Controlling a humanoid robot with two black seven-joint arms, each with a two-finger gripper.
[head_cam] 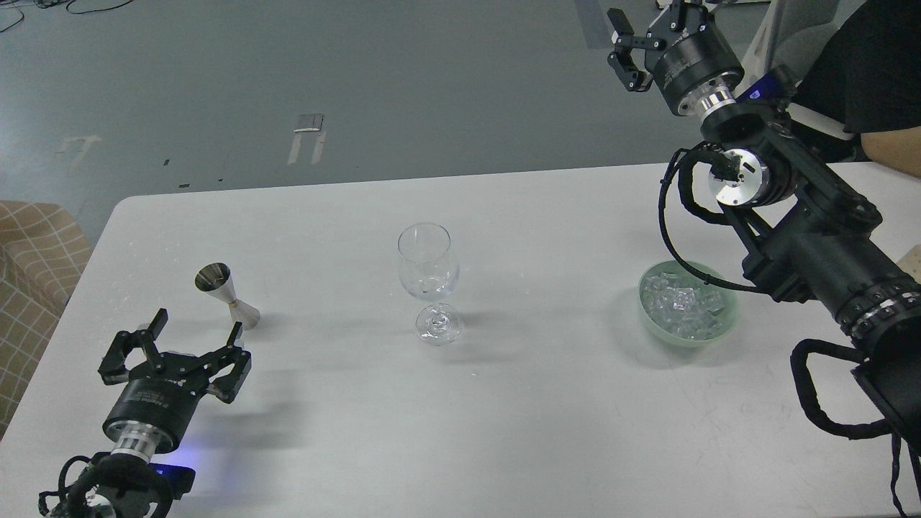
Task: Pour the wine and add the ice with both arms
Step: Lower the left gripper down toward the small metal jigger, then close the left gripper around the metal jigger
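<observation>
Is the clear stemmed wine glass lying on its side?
No, the clear stemmed wine glass stands upright on its foot on the white table.

A lab: taped grey floor (309,133), loose cables (72,7), white table (540,432).

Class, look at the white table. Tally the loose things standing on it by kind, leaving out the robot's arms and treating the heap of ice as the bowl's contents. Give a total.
Wine glass, clear, stemmed, upright: 1
Metal jigger, double-ended: 1
Green bowl holding ice: 1
Total: 3
</observation>
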